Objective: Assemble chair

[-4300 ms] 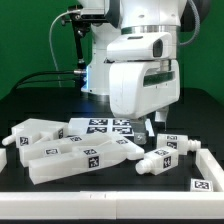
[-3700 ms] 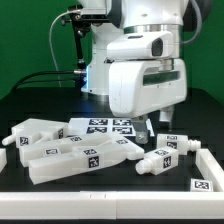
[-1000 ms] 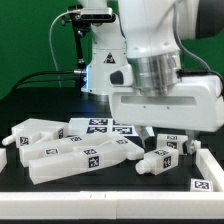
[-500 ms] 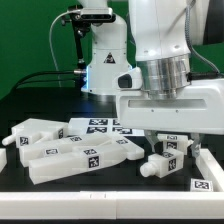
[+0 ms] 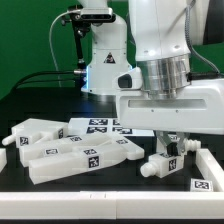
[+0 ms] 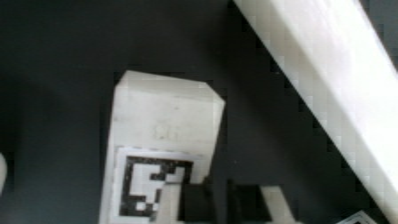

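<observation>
A short white chair piece (image 5: 160,165) with a black-and-white tag lies at the exterior view's right. My gripper (image 5: 166,146) hangs straight down onto its far end, below the wide white hand. In the wrist view the two dark fingers (image 6: 210,201) stand pressed together at the tagged end of that piece (image 6: 169,115). The gripper (image 6: 228,200) is shut and nothing shows between the fingers. A second small piece (image 5: 183,144) lies just behind. Several longer chair pieces (image 5: 70,152) lie in a heap at the exterior view's left.
The marker board (image 5: 100,126) lies flat behind the heap. A raised white rail (image 5: 205,168) runs along the exterior view's right side, and it crosses the wrist view as a white rail (image 6: 329,70). The arm's base (image 5: 105,62) stands at the back.
The hand has moved toward the exterior view's right and come down over the short piece. The fingers have closed from open to shut. The short piece has shifted slightly.
</observation>
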You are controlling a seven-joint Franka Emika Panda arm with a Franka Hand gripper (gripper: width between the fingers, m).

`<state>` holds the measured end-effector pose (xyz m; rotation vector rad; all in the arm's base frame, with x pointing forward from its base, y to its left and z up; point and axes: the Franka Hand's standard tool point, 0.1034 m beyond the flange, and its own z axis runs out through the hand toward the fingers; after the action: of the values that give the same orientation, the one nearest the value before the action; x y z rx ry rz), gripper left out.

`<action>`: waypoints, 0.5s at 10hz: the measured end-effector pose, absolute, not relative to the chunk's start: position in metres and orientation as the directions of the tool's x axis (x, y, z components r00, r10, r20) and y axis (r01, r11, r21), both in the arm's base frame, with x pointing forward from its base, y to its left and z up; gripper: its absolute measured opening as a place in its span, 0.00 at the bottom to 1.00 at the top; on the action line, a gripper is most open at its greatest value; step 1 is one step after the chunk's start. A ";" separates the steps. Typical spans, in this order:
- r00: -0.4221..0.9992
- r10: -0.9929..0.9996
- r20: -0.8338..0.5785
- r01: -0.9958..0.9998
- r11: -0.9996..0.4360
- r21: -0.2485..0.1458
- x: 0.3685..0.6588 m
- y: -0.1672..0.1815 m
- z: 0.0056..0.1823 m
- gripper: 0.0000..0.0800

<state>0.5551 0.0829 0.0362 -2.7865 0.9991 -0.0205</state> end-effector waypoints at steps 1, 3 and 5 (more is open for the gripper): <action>0.763 -0.637 -0.108 -0.646 -0.747 -0.154 0.551 0.072 0.050 0.00; 0.728 -0.663 -0.172 -0.684 -0.718 -0.130 0.552 0.059 0.063 0.00; 0.725 -0.666 -0.176 -0.688 -0.715 -0.126 0.551 0.058 0.059 0.02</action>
<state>0.5508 0.0581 0.0594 -2.7456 1.0877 0.1758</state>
